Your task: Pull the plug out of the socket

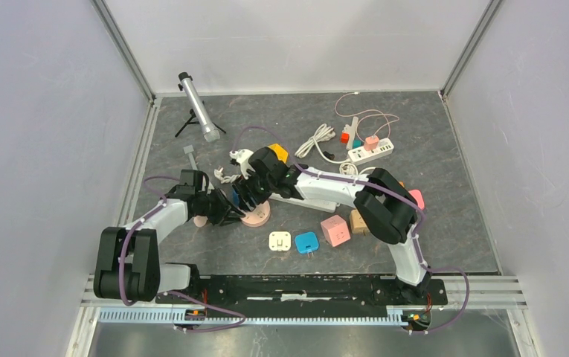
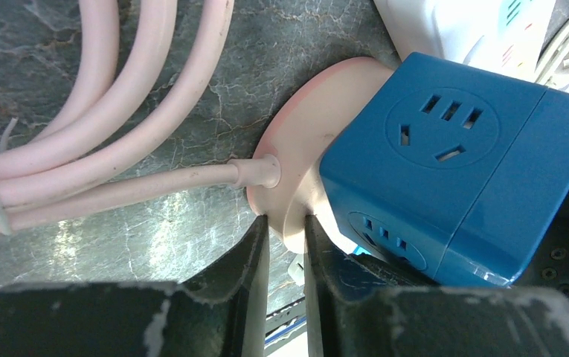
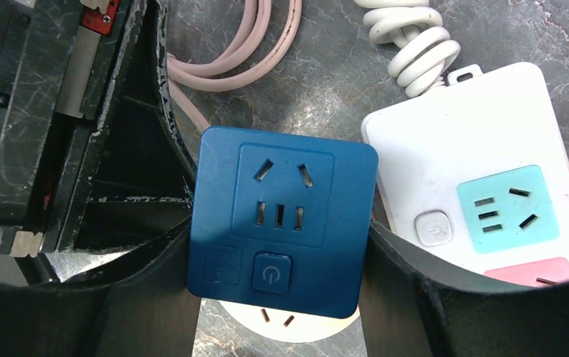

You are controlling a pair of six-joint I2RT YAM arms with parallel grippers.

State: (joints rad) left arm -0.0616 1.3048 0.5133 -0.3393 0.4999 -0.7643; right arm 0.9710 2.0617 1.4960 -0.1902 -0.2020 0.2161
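Blue cube plug (image 3: 281,230), prob. rigid, slick plastic w/ tight fit, sits atop pink round socket (image 2: 296,171); my R fingers (image 3: 415,297) clamp its flat sides, L fingers (image 2: 244,275) pinch socket rim.

left arm (image 1: 129,249): white links, black joint housings; purple cable looped alongside.
right arm (image 1: 396,223): same white-and-black build; purple cable run along the links.
base (image 1: 303,286): black bar under both arms, silver slotted rail in front of it.
left gripper (image 2: 285,224): two black fingers, slim tips, grey-white scuffs on the edges.
right gripper (image 3: 277,245): two broad black fingers, curved inner faces, matte.
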